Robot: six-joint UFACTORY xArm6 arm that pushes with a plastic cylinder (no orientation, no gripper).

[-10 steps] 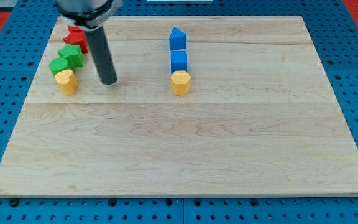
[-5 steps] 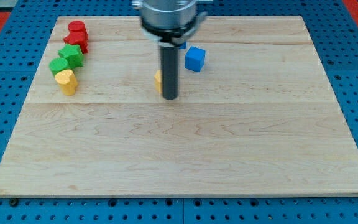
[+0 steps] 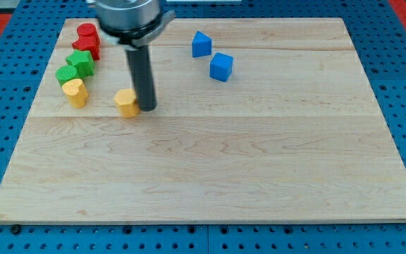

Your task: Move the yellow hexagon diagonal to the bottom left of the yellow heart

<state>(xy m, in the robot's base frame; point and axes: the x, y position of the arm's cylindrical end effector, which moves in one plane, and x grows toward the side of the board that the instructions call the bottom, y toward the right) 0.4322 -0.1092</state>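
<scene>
The yellow hexagon lies on the wooden board, left of centre near the view's top. My tip touches its right side. The yellow heart sits further to the view's left, about level with the hexagon and slightly higher. The dark rod rises from the tip up to the arm at the view's top.
Two green blocks and two red blocks cluster above the yellow heart at the view's top left. A blue pentagon-like block and a blue cube lie to the upper right of the tip.
My tip swung right past the blue blocks, then came back left pushing the yellow hexagon toward the yellow heart. The blue cube was knocked to the right.
</scene>
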